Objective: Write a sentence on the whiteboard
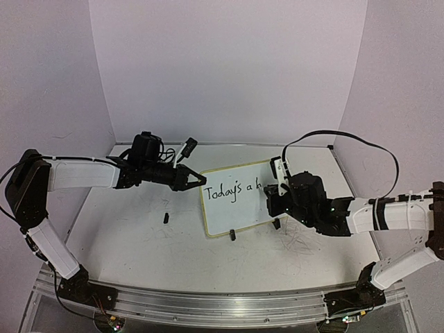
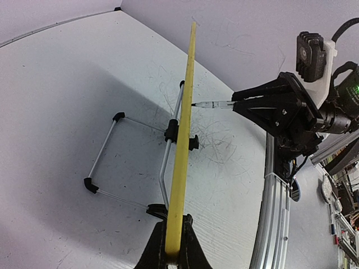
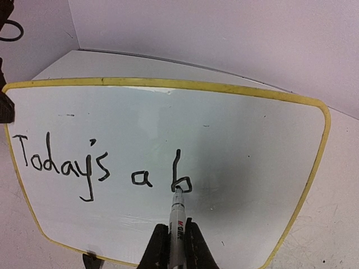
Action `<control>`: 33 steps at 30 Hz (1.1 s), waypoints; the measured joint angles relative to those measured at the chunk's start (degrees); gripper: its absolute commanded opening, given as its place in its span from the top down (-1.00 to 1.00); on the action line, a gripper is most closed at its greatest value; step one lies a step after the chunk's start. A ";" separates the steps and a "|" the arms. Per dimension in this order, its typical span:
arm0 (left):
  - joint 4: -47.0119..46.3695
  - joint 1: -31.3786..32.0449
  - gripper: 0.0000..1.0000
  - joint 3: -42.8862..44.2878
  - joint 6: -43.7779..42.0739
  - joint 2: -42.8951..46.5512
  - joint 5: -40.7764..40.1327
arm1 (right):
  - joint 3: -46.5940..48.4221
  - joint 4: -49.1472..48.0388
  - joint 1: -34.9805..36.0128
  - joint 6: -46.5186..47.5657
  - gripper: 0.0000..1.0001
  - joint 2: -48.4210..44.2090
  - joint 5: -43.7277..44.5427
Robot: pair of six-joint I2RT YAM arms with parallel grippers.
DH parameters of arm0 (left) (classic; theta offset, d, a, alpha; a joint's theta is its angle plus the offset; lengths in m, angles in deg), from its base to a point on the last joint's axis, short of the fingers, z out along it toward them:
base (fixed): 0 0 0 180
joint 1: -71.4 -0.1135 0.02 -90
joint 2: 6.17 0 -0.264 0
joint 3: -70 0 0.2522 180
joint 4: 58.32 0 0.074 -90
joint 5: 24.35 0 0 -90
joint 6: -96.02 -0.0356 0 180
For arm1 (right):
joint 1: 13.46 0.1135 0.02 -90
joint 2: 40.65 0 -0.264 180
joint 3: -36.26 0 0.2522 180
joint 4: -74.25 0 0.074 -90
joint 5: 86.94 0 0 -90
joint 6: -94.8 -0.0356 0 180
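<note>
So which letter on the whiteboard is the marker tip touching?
The "b", last at the right end of the sentence; the marker tip meets its bowl, while "Today's a" sits left of it.

Count: 1 whiteboard [image 1: 236, 208], 1 marker [image 3: 177, 216], 2 arms with 1 claw each: left claw [image 1: 202, 180], right claw [image 3: 175, 246]. 2 black clip feet [image 1: 232, 234] on the board. 1 wire stand [image 2: 106, 151] behind it. 1 small black loose piece [image 1: 166, 218] on the worktop [image 1: 139, 250]. Lettering [image 3: 101, 168]: 2 words plus 1 letter.
</note>
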 measured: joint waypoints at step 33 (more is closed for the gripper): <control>0.00 0.04 1.00 0.00 -0.18 0.00 0.02 | 1.46 -1.98 -2.08 1.53 1.00 -1.02 0.96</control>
